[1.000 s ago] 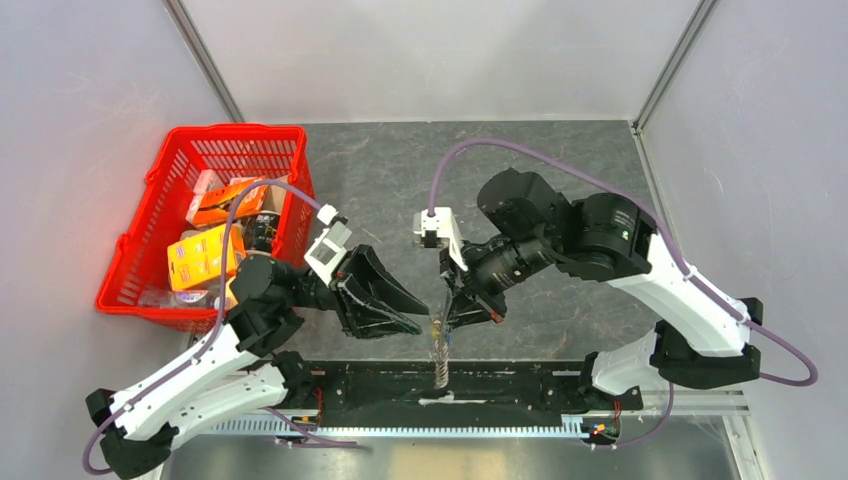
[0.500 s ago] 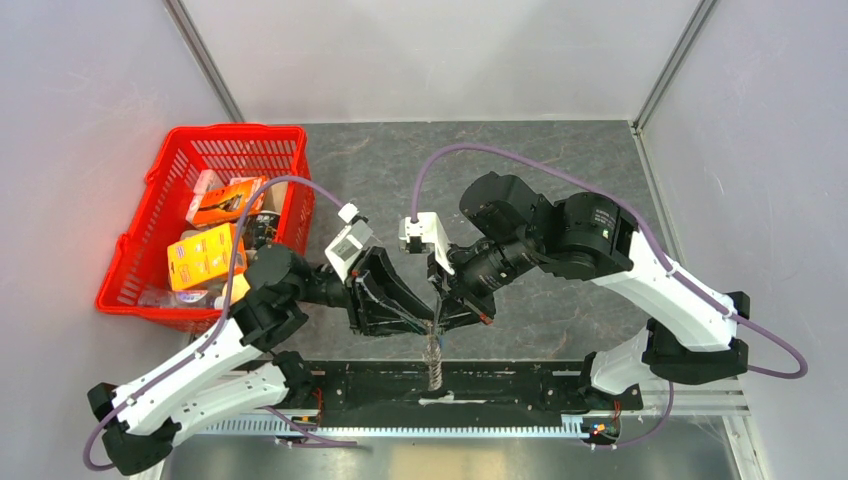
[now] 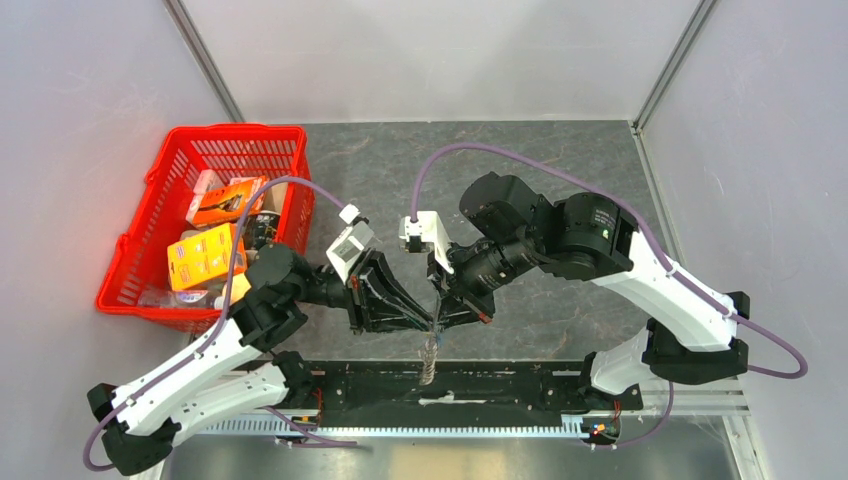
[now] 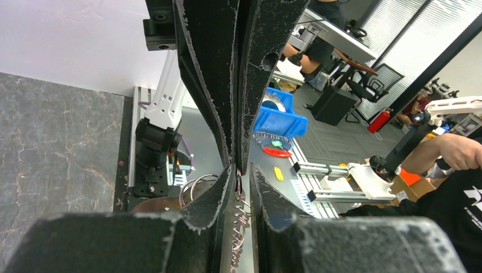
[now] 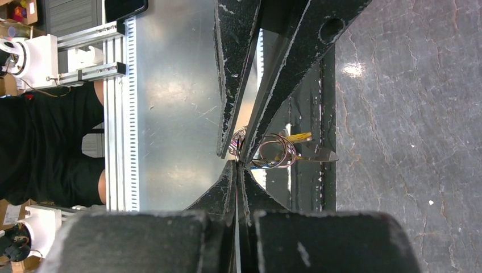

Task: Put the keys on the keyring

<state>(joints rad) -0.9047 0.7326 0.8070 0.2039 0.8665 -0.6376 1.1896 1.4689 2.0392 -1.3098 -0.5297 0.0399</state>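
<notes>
My left tool (image 4: pixel 241 182) is closing on the grey metal keyring with silver chain (image 3: pixel 430 358). My right tool (image 5: pixel 237 168), clamped tight, meets it tip-to-tip. The yellow-gold key (image 5: pixel 298 137) hangs just beside my tips; threading looks unfinished.

Here's the table (image 3: pixel 400 170): grey marbled stone, white walls on three sides. Sitting right on it is the red basket (image 3: pixel 240 128), a mesh crate tucked against the left wall. Nearer than the basket and to its right, a black rail (image 3: pixel 500 385) runs along the table's front edge. Nearer still, there's a ribbed silver strip (image 3: pixel 400 455).
</notes>
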